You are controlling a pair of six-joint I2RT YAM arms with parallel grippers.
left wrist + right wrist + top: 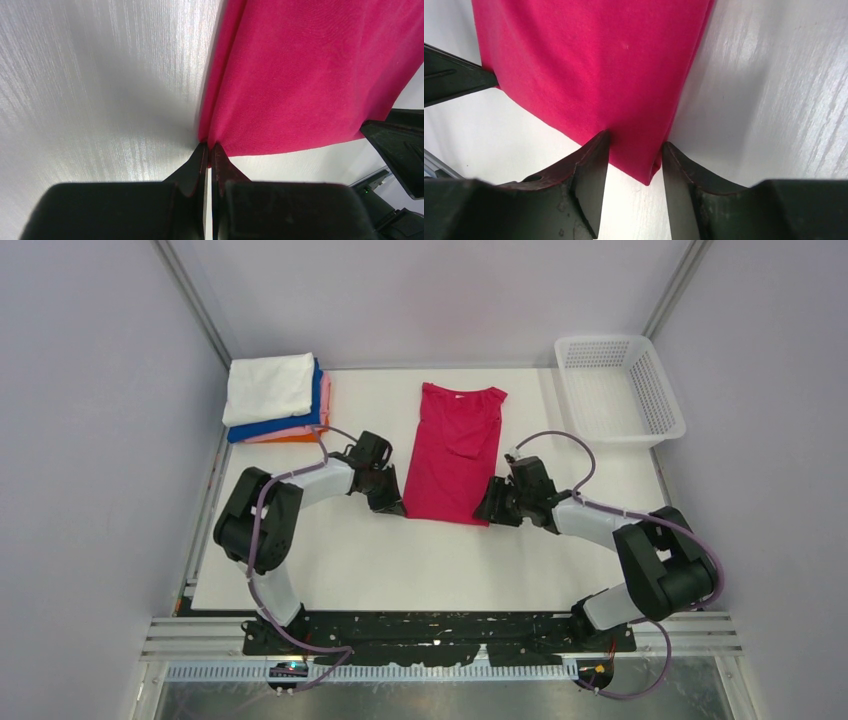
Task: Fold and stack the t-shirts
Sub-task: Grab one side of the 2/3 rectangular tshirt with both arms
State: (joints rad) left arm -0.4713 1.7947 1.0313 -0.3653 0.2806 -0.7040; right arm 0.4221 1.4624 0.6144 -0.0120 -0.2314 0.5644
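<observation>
You see the folded t-shirt stack (275,400) far left | your left gripper (208,147) pinches shut on the near-left hem corner of the magenta t-shirt (455,455), flat mid-table | your right gripper (635,141) straddles its near-right corner, fingers spread | white mesh basket (668,405) far right, apart

This is a robot test lab: plain pale panels (90,390) in metal posts (190,290) close round the white table (400,565), with two cabled arms (262,525) bolted to a black plate (440,632) at its near edge.
</observation>
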